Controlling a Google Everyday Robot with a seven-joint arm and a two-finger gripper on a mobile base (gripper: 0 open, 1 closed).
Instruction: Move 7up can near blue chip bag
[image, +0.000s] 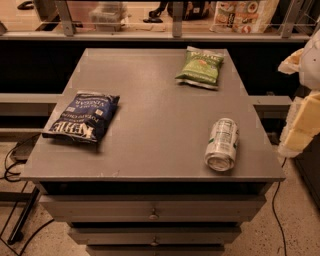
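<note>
The 7up can (221, 144), silver-white and green, lies on its side near the front right corner of the grey table (160, 115), its end facing the front edge. The blue chip bag (82, 116), dark navy with white lettering, lies flat at the table's left side, far from the can. My gripper (301, 125), seen as white and pale yellow parts, hangs at the right edge of the camera view, beyond the table's right edge and to the right of the can. It touches nothing.
A green chip bag (201, 67) lies at the back right of the table. Drawers (152, 214) run below the front edge. A railing and shelf (175, 30) stand behind the table. Cables lie on the floor at both sides.
</note>
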